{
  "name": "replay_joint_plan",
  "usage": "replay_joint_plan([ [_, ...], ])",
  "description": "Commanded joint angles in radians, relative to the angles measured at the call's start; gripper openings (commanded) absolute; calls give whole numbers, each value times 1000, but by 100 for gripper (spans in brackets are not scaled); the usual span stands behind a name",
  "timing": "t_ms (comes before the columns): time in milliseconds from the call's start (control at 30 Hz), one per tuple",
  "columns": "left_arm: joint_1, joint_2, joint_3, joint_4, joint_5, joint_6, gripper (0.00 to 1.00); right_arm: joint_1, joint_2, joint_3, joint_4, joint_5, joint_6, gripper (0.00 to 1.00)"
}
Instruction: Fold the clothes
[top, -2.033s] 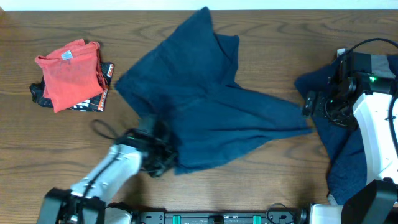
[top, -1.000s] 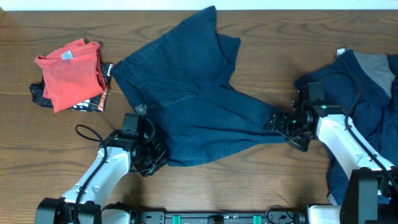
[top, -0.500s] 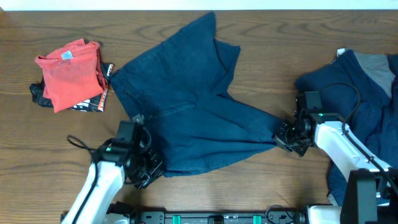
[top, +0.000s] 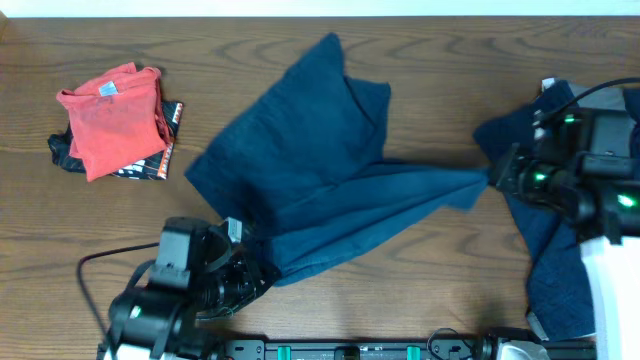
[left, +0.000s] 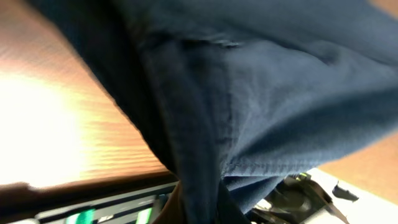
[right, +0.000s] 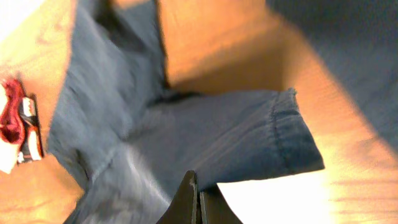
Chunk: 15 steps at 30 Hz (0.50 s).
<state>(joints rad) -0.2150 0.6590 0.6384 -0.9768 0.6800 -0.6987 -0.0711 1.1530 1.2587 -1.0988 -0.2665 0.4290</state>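
The navy trousers (top: 320, 170) hang stretched between my two grippers across the middle of the table. My left gripper (top: 248, 268) is shut on their near-left corner by the front edge. In the left wrist view the dark cloth (left: 249, 93) fills the middle and right of the picture and bunches into the left gripper (left: 199, 208) at the bottom. My right gripper (top: 493, 178) is shut on the end of the right leg. In the right wrist view the right gripper (right: 198, 202) has its fingers pressed together under the hemmed leg (right: 273, 143).
A folded red tee (top: 110, 118) lies on a black printed piece (top: 150, 165) at the far left. A heap of more navy clothes (top: 555, 260) lies at the right edge, partly under my right arm. Bare wood shows along the front.
The right gripper has closed on the leg end and pulled it up. The left gripper has drawn its corner toward the front edge. The trousers are now taut.
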Motion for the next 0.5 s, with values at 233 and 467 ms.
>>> replay_joint_plan([
  [233, -42, -83, 151, -13, -297, -44, 6, -31, -1, 157, 165, 152, -201, 1],
  [467, -42, 14, 151, 42, -581, -131, 6, 67, 154, 157, 405, 127, -267, 1],
])
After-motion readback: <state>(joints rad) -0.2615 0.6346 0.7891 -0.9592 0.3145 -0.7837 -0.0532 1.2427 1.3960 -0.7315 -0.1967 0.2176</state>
